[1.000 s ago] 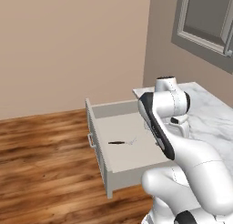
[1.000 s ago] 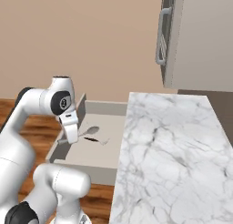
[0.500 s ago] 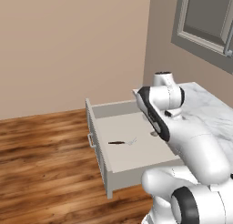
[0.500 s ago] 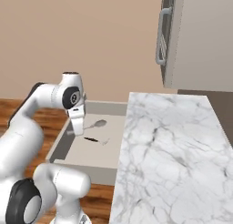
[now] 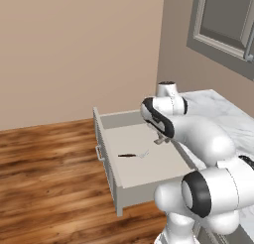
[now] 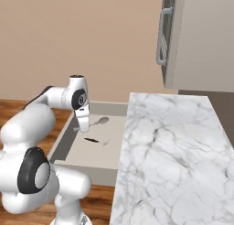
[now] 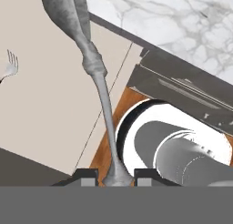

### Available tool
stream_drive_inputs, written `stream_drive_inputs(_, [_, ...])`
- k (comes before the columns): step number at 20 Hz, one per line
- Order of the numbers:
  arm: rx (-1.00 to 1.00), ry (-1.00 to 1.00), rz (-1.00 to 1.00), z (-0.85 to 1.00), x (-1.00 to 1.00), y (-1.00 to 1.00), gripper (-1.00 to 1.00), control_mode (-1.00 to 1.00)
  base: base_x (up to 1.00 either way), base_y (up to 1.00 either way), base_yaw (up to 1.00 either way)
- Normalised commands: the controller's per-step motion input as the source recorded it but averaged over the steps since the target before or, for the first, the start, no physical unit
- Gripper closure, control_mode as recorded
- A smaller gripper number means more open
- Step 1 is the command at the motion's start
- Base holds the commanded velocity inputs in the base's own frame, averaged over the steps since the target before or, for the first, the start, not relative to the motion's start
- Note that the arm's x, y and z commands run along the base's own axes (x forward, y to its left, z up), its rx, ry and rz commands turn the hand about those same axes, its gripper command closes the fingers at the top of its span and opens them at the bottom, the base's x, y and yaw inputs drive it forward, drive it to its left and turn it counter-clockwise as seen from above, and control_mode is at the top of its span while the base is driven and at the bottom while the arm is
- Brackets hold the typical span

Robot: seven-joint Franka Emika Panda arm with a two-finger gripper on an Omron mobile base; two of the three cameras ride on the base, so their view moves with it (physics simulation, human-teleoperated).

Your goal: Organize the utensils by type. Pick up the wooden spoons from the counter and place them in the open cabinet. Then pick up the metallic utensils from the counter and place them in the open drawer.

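- The silver spoon (image 7: 98,73) is the thing in hand: in the hand view its thin grey handle runs up from between the two dark finger tips, so we read the gripper (image 7: 110,176) as clenched on the end of the handle, with the bowl hanging away from the hand.
- In the right base view we see the gripper (image 6: 84,126) over the open drawer (image 6: 68,144), and the spoon's bowl (image 6: 103,120) reaching out toward the drawer's back half.
- Compared with a second ago, our arm has swung further in over the drawer: the hand then sat nearer the drawer's front corner and now hangs above its middle. The grip has not loosened in that time.
- The dark-handled metal utensil (image 5: 127,155) already lies flat on the drawer's pale floor, its fork-like metal end (image 7: 10,66) showing at the left edge of the hand view. It has not moved.
- The counter (image 6: 173,146) beside the drawer is white marble with grey veins, and we see no utensil on the part in view.
- The upper cabinet (image 6: 183,41) stands above the counter; we cannot see inside it, so we cannot tell whether the wooden spoon is there.
- Our judgement: the task is at its final placing. What is left is to lower the spoon and let it go inside the drawer, clear of the utensil already lying there.
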Motion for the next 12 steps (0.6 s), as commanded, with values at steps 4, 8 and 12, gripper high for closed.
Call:
stream_drive_inputs(4, [-0.03, -0.10, 0.03, -0.80, 0.50, 0.32, 1.00, -1.00, 0.00, 0.00, 0.00])
stream_drive_inputs(8, [-0.08, -0.10, 0.03, -0.91, 0.33, 0.45, 1.00, -1.00, 0.00, 0.00, 0.00])
stream_drive_inputs(12, [-0.04, -0.20, 0.01, -0.71, 0.00, 0.10, 1.00, -1.00, 0.00, 0.00, 0.00])
